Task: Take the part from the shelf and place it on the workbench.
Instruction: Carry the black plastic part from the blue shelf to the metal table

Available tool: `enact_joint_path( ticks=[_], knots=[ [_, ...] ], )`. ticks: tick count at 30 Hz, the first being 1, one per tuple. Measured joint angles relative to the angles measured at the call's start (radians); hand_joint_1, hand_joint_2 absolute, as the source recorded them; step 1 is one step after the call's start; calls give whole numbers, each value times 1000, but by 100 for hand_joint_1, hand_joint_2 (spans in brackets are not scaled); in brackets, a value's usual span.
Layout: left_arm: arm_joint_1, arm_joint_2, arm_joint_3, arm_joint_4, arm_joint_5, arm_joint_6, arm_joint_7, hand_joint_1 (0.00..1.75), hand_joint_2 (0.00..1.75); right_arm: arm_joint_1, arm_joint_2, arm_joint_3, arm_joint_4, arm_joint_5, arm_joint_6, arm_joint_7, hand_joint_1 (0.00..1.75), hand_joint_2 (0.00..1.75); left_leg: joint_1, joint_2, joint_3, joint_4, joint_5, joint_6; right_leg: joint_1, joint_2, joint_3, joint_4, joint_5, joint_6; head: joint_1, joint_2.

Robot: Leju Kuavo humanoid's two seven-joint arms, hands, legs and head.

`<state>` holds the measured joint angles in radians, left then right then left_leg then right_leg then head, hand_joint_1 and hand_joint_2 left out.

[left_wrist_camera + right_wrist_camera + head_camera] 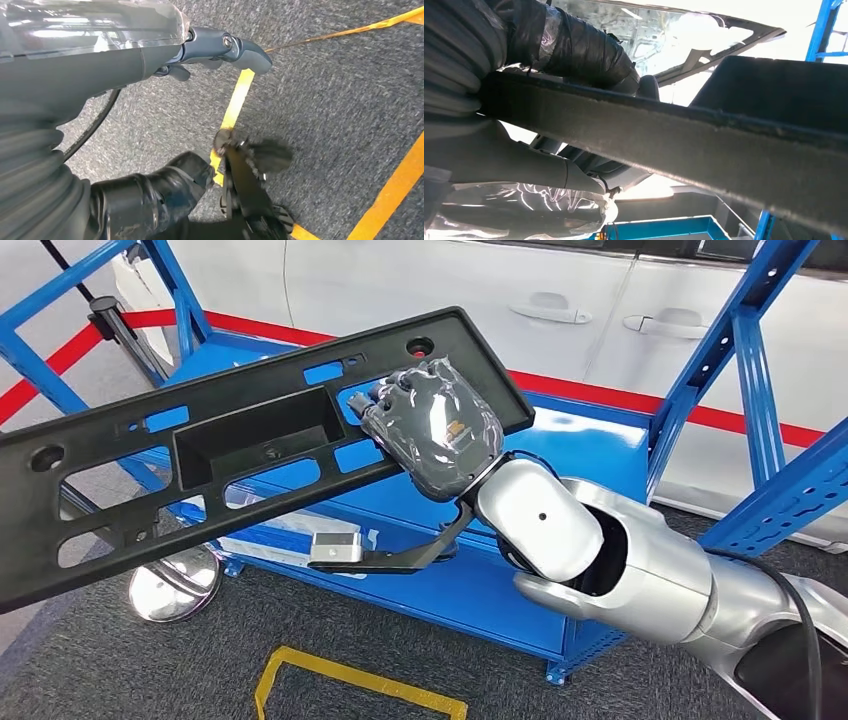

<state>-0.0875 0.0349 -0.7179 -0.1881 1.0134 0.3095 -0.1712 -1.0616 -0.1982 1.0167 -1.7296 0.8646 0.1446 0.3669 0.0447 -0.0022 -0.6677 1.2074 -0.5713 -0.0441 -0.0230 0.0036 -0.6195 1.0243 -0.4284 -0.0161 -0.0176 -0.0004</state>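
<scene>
— How far has the task been carried?

— The long black plastic panel with cut-out slots (230,455) has been lifted off the blue steel shelf (560,570), which is seen below and beyond the right robot hand (435,430). The panel is clamped near one end by that robot hand, fingers wrapped over its edge.

— What is left?

— Carrying and setting down; no table is seen. The left robot hand (220,47) is hung over grey carpet, nothing held, fingers loosely apart.

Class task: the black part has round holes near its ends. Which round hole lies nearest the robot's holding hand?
The round hole at the part's upper right end, just above the right hand; the other round hole sits at the far left end.
</scene>
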Motion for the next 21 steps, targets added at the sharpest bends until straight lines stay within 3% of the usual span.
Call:
enact_joint_path(
  ticks=[2, 3, 6, 8, 11, 13, 15, 17, 19, 21],
  knots=[
    [1, 0, -1, 0, -1, 1, -1, 0, 175, 3, 0, 0, 0, 2, 0, 1, 175, 175, -4, 0, -49, 76, -6, 3, 5, 1, 3, 3, -5, -5, -1, 0],
    [2, 1, -1, 0, -1, 1, -1, 0, 175, 4, 0, 0, 0, 4, 0, 1, 175, 175, -5, 0, -48, 60, 19, 6, 7, 3, 5, 5, -7, -6, -1, 0],
    [4, 1, -2, 1, -2, 2, -2, 0, 175, 4, -1, -2, -1, 7, -1, 2, 175, 175, -8, -1, 22, -116, 118, 18, 10, 7, 11, 12, -14, 0, -1, 0],
    [1, 1, -3, 2, -4, 4, -4, 0, 175, 4, -1, -4, -3, 11, -1, 3, 175, 175, -14, -3, 45, -174, 133, 24, 13, 8, 8, 16, -15, 10, -2, 0],
    [-1, 0, -4, 2, -8, 6, -8, 0, 175, 4, -2, -6, -5, 15, 0, 3, 175, 175, -16, -4, 45, -181, 138, 37, 13, 7, 5, 18, -19, 24, 0, 0],
    [-1, 0, -5, 2, -8, 8, -8, 0, 175, 4, -3, -7, -7, 18, 0, 3, 175, 175, -15, -2, 43, -188, 146, 50, 11, 4, -13, 70, -68, 31, 1, 0],
    [-1, 0, -5, 2, -9, 11, -7, 0, 175, 5, -4, -10, -8, 23, 0, 3, 175, 175, -18, 0, 35, -189, 153, 60, 12, 2, -52, 184, -147, 35, 2, 0],
    [-1, 0, -6, 3, -9, 13, -6, 0, 175, 7, -6, -10, -8, 27, 1, 3, 175, 175, -24, 0, 24, -187, 160, 66, 13, 2, -73, 263, -181, 33, 2, 0],
    [-2, 0, -6, 3, -9, 14, -5, 0, 175, 8, -6, -10, -8, 29, 1, 3, 175, 175, -31, -2, 13, -185, 168, 69, 16, 2, -33, 219, -149, 24, 2, 0],
    [-1, -2, -6, 3, -9, 14, -3, 0, 175, 8, -6, -11, -10, 30, 2, 3, 175, 175, -37, -3, 4, -184, 178, 67, 26, 1, 50, 91, -105, 3, 2, 0]
  ],
)
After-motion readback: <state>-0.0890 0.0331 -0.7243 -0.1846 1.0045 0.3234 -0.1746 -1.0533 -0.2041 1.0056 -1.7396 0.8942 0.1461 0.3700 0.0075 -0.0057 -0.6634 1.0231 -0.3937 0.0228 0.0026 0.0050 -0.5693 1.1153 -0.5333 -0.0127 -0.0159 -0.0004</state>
